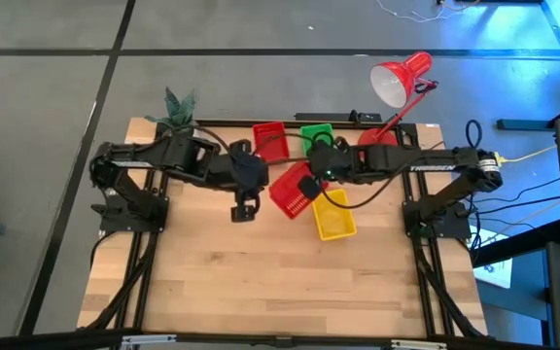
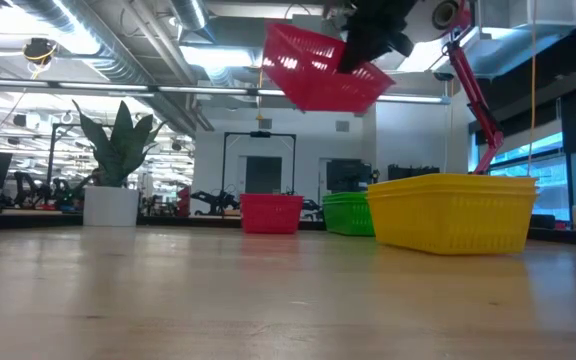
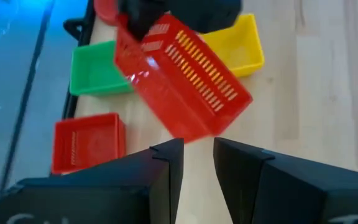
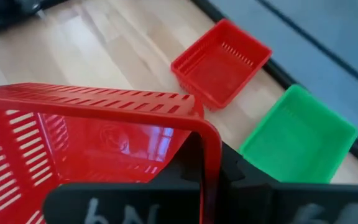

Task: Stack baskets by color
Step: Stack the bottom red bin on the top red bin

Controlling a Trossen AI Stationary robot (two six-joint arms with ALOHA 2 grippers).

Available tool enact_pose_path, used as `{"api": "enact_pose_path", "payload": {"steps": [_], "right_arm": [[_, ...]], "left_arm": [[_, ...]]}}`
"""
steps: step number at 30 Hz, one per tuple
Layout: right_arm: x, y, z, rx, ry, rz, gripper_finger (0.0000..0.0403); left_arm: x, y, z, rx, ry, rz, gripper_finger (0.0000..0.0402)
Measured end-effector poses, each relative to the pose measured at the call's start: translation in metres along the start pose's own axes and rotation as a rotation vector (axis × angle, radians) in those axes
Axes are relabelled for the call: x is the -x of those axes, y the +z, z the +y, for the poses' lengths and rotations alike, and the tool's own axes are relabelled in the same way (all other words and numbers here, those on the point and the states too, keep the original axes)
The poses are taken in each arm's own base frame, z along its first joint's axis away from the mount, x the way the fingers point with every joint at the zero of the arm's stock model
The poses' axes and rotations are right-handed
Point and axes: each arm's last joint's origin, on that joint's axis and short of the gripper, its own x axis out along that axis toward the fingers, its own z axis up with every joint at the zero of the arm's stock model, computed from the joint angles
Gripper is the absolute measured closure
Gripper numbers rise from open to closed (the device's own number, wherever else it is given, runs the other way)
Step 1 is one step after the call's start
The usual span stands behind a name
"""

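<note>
My right gripper is shut on a red basket and holds it high over the table's middle; the low view shows this basket tilted in the air. Another red basket and a green basket rest on their bottoms side by side at the far edge. A yellow basket stands on the table just nearer than the lifted one. My left gripper hangs open left of the lifted basket, with nothing between its fingers. My right gripper holds the red basket by the rim of an end wall, close to a corner. The wall stands between the two fingers, one inside the basket and one outside. The fingers slant down from the table's right side. The basket is lifted clear and tilted.
A potted plant stands at the far left corner and a red desk lamp at the far right. The near half of the wooden table is bare. Black frame rails run along both side edges.
</note>
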Motion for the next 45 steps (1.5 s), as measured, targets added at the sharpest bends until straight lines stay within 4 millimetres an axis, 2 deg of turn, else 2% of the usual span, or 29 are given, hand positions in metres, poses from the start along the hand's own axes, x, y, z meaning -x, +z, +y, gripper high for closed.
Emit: {"api": "enact_pose_path", "payload": {"steps": [6, 10, 16, 23, 26, 30, 45], "right_arm": [[-0.002, 0.003, -0.001, -0.01, -0.086, -0.062, 0.0403], [-0.001, 0.004, -0.002, -0.021, -0.121, -0.091, 0.0403], [-0.001, 0.006, -0.003, -0.044, -0.16, -0.12, 0.0403], [-0.001, 0.008, -0.002, -0.055, -0.167, -0.144, 0.0403], [0.0, 0.007, -0.001, -0.047, -0.181, -0.153, 0.0403], [0.001, 0.007, 0.001, -0.028, -0.19, -0.164, 0.0403], [0.002, 0.007, 0.003, -0.021, -0.192, -0.173, 0.0403]], "left_arm": [[-0.024, 0.005, -0.008, -0.104, 0.022, 0.035, 0.0321], [-0.036, 0.007, -0.01, -0.155, 0.132, 0.048, 0.0321], [-0.047, 0.012, -0.018, -0.177, 0.317, 0.023, 0.0321], [-0.061, 0.012, -0.026, -0.174, 0.355, 0.048, 0.0321], [-0.069, 0.013, -0.028, -0.152, 0.456, 0.045, 0.0321], [-0.07, 0.013, -0.03, -0.153, 0.556, 0.037, 0.0321], [-0.079, 0.011, -0.034, -0.13, 0.558, 0.054, 0.0321]]}}
